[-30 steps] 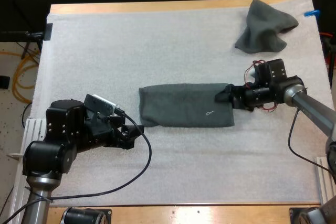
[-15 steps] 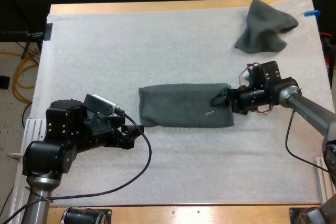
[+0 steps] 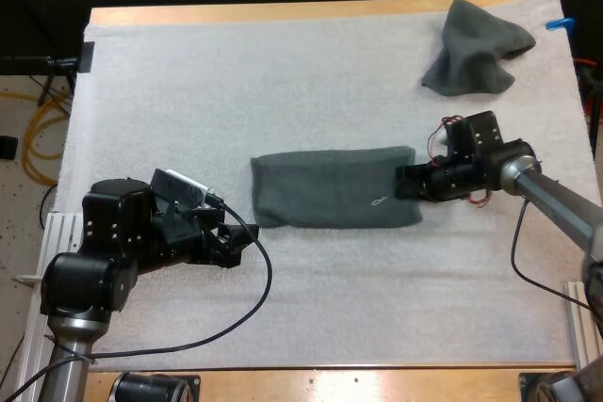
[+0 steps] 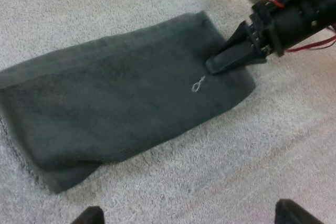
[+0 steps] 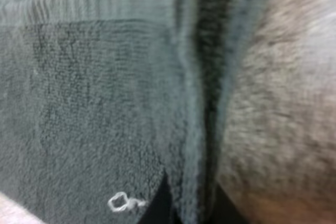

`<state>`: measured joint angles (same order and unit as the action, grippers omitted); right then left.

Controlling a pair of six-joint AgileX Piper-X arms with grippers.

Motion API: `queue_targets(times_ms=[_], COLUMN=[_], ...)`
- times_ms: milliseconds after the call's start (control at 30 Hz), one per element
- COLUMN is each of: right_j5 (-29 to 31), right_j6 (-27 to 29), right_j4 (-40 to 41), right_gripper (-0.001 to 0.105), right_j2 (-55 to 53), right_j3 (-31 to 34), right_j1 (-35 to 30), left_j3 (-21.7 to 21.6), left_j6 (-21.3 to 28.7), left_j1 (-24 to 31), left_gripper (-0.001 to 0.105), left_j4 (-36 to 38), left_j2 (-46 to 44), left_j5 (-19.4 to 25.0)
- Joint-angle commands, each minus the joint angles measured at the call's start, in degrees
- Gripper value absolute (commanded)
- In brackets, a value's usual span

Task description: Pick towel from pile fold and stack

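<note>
The folded towel (image 3: 330, 187) lies flat at the middle of the white mat (image 3: 283, 82), and the right gripper (image 3: 407, 183) pinches its right end between 2 fingers (image 5: 156, 207). The left gripper (image 3: 240, 240) sits near the towel's left end, its fingers (image 4: 90, 216) spread and clear of the cloth. A crumpled towel (image 3: 476, 49) lies at the mat's far right corner.
</note>
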<state>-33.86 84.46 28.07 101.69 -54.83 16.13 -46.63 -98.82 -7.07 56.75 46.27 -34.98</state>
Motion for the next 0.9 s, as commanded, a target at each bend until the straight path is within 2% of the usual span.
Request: queue_targets(times_ms=[0,200,367,467,567,667,867], right_j5=[4.12,18.8,35.33,41.21,40.4,33.2,24.52], right_j6=[2.09,9.91,17.98,19.5,17.67,12.49,4.69], right_j4=[2.36,10.73,17.67,18.94,19.5,19.28,15.04], right_gripper=[0.0,0.0,0.0,0.0,0.0,0.0,0.0], right_j2=[-2.37,-7.98,-12.27,-13.97,-14.5,-14.49,-13.9], right_j3=[-0.38,-0.38,-0.38,-0.38,-1.23,-2.74,-3.21], right_j1=[0.08,0.08,0.08,0.08,0.13,1.21,5.61], left_j3=[-0.23,-0.23,-0.23,-0.23,-0.23,-0.23,-0.23], left_j6=[-0.3,-0.3,-0.3,-0.3,-0.3,-0.3,-0.3], left_j1=[-0.04,-0.04,-0.04,-0.04,-0.04,-0.04,-0.04], left_gripper=[0.063,0.063,0.063,0.063,0.063,0.063,0.063], left_j4=[-0.09,-0.09,-0.09,-0.09,-0.09,-0.09,-0.09], left_j2=[0.01,0.01,0.01,0.01,0.01,0.01,0.01], left_j5=[0.13,0.56,0.56,0.56,0.56,0.56,0.56])
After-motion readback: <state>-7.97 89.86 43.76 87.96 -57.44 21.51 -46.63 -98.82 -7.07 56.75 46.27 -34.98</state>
